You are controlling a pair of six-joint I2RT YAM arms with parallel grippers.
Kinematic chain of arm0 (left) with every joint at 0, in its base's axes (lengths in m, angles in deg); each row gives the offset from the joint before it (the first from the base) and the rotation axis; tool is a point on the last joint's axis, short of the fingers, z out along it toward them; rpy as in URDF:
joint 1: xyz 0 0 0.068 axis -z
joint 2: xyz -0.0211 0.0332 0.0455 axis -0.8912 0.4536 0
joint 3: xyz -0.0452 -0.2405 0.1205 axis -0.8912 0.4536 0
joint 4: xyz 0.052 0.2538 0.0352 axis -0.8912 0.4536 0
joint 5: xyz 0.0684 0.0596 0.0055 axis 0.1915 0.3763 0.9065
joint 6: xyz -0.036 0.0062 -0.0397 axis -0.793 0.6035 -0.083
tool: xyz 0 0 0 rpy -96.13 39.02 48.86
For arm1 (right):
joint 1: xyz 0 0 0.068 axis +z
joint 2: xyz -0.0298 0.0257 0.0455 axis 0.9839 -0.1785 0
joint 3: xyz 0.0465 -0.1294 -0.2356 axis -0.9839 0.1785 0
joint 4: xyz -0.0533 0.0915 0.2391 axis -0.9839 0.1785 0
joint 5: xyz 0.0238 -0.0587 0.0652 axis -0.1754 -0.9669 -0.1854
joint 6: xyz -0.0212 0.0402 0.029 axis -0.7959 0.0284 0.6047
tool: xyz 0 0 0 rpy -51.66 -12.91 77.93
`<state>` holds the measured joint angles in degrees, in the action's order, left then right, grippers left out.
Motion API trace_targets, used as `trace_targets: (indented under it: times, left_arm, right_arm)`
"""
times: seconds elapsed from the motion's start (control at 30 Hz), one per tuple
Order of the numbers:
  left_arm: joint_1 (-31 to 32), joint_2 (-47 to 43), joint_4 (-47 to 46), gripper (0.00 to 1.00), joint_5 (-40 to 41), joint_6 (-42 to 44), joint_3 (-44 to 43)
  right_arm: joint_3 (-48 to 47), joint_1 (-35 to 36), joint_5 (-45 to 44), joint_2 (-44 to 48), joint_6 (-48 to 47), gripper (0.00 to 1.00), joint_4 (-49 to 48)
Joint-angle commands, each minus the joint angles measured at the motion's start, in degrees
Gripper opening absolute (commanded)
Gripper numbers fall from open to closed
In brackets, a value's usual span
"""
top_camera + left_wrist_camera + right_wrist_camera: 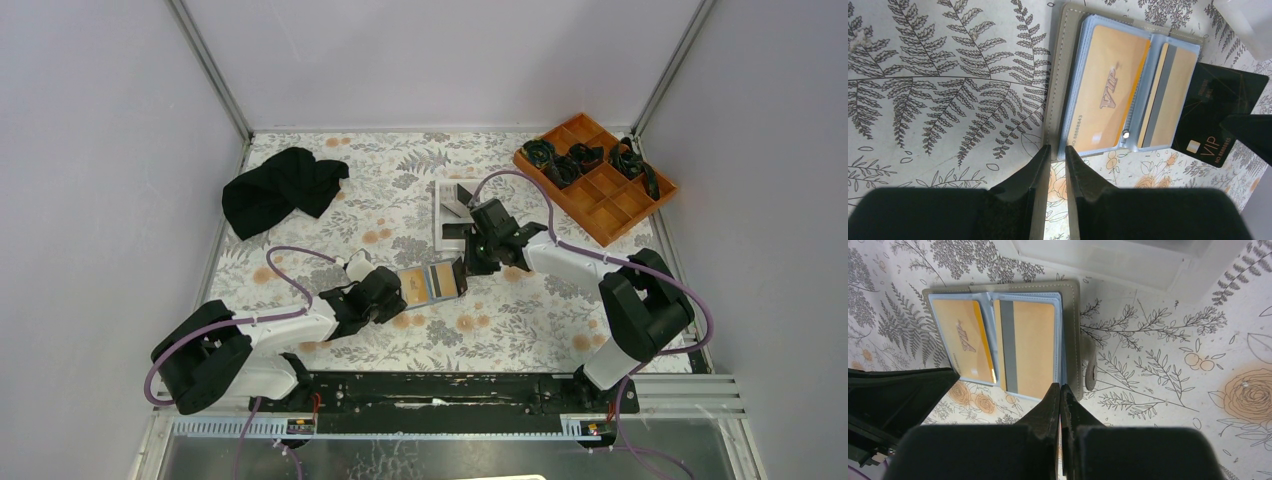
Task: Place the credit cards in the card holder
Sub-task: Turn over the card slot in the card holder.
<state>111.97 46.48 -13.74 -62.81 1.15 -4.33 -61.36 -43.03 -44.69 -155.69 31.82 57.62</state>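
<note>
Grey folding card holder (432, 282) lies open on the floral counter (400, 190), orange-gold cards (1108, 95) sleeved inside. Left gripper (1056, 149) fingers stand narrowly apart at its edge; right gripper (1060, 386) fingers pinch a black card (1218, 105) at its opposite edge.

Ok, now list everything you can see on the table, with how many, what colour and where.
card holder: one, grey outside, pale blue sleeves, open at table centre
orange cards: two showing, orange-gold, in the holder's sleeves
black card: one, at the holder's edge
white tray: one, behind the holder
orange tray: one, far right corner, black clumps in some compartments
black cloth: one, far left
table: one, floral cover
left gripper: black, jaws slightly apart at the holder's corner
right gripper: black, shut on the black card
</note>
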Motion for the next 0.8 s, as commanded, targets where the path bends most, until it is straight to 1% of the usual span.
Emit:
trace_targets:
  times: [0.0,0.33,0.77]
  left_arm:
    - [-0.2,0.6,3.4,0.24,-1.1,1.1,2.1]
    - [-0.3,0.0,3.9,0.24,-1.2,1.5,2.3]
    - [-0.3,0.0,3.8,0.24,-1.3,1.7,2.6]
  right_arm:
    - [1.5,-0.2,2.1,2.6,2.0,0.0,-3.0]
    - [3.7,-1.4,3.4,4.8,3.9,0.0,-6.0]
    - [2.1,-1.5,4.7,5.1,4.5,0.0,-6.2]
